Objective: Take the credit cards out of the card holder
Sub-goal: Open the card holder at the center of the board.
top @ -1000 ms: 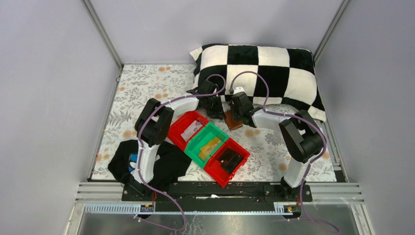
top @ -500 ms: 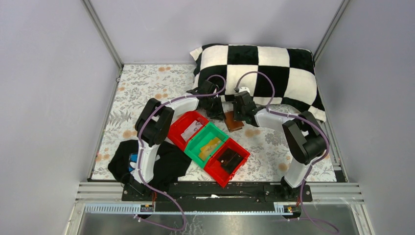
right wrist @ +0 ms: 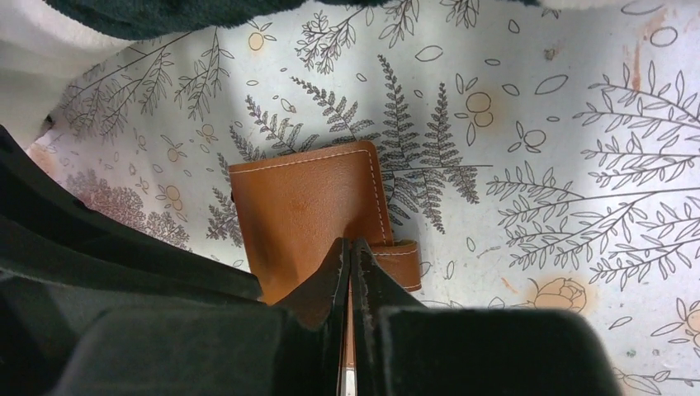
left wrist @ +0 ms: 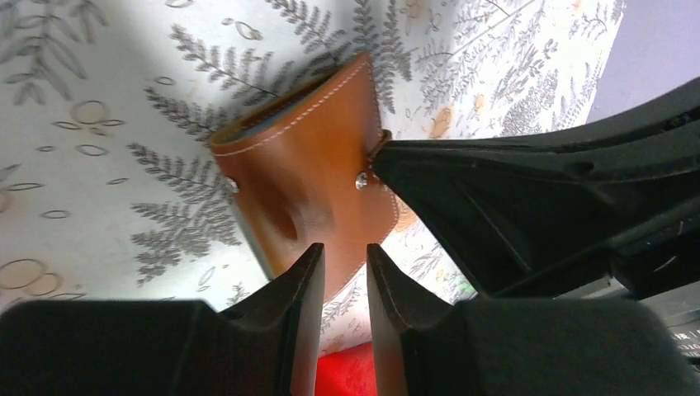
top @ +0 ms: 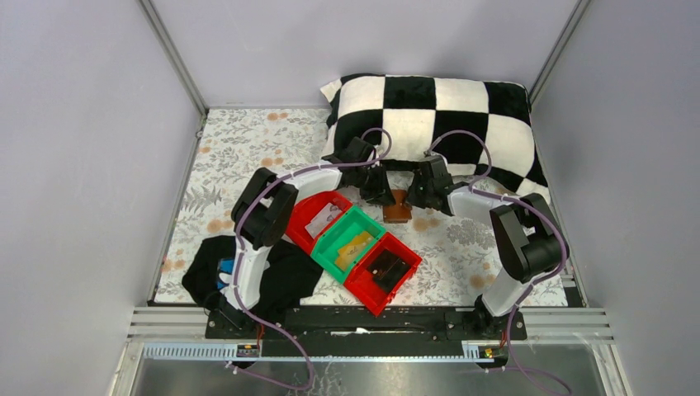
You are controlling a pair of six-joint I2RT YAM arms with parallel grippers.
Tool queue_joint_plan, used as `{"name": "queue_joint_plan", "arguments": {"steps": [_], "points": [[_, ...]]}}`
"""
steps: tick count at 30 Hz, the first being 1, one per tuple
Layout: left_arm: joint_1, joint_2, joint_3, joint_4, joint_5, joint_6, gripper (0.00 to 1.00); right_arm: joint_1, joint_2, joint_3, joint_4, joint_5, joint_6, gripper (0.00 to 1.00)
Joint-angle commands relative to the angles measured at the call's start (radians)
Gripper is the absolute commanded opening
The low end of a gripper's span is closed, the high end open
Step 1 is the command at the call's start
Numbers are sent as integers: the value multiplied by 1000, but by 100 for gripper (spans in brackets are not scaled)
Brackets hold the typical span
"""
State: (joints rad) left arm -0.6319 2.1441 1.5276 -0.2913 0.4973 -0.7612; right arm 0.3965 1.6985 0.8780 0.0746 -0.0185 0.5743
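Observation:
The card holder is a reddish-brown wallet lying folded on the floral cloth between my two grippers. It also shows in the left wrist view and the right wrist view. My right gripper is shut on the wallet's snap strap. My left gripper hovers just left of the wallet, jaws a narrow gap apart and empty. A grey-blue inner edge peeks from the wallet. A pale flat card lies in the far red bin.
A row of three bins sits near the middle: red, green with a yellow-tan piece, red with a black boxy object. A checkered pillow lies behind. A black cloth lies front left.
Both grippers have shifted right. The right gripper has drawn the strap sideways, and the wallet now shows flat between them.

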Motion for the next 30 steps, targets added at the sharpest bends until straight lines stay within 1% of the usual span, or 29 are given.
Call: {"name": "queue_joint_plan", "arguments": {"steps": [1,4,8,13,16,20,24,26,30], "points": [[-10,-15,28,41,20,-6,29,-26,-52,-49,-1,-43,74,0],[-9,-18,55,-8,-18,29,29,-77,-106,-87,5,-49,100,0],[-9,-23,77,-48,-34,62,30,-166,-163,-142,5,-90,115,0],[-9,-37,92,-94,-62,104,30,-224,-234,-217,5,-140,110,0],[-9,-47,108,-121,-71,127,30,-228,-300,-224,7,-175,115,0],[-6,-67,143,-161,-98,158,31,-227,-356,-178,0,-210,128,0],[15,-81,125,-158,-102,161,31,-226,-354,-137,35,-289,165,0],[25,-88,92,-137,-89,153,31,-227,-354,-119,34,-306,172,0],[28,-92,80,-139,-114,160,31,-227,-346,-108,60,-349,205,0]]}}
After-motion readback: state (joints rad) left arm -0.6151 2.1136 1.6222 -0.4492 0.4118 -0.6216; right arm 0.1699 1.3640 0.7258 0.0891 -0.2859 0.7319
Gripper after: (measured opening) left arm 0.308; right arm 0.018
